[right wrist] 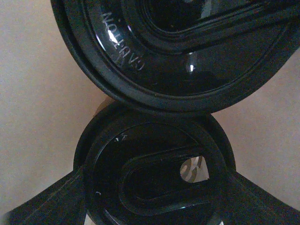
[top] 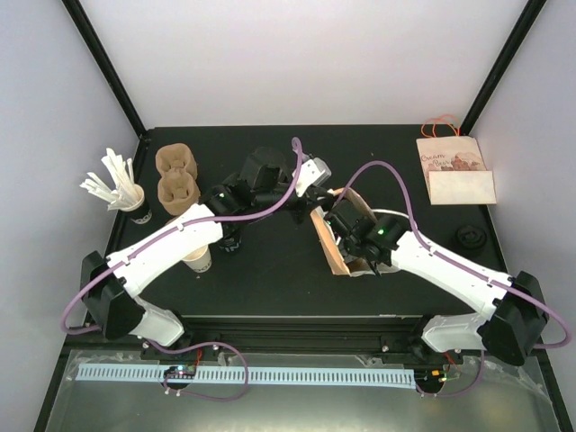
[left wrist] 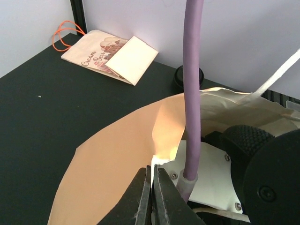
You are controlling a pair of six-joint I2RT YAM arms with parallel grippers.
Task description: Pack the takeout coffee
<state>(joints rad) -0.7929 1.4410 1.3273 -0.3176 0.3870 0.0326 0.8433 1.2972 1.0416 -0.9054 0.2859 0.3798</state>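
Lidded coffee cup (right wrist: 152,173) fills the right wrist view, black lid facing the lens, cup axis along the line of sight. Right gripper (right wrist: 154,202) fingers are spread wide, one on each side of it. Second lidded cup (right wrist: 187,51) touches it at 12 o'clock. Both sit inside the brown paper bag (left wrist: 112,159), just right of table centre; mouth direction unclear. Left gripper (left wrist: 152,194) is pinched tight on the bag rim. Flat printed bag (top: 454,169) at 2 o'clock.
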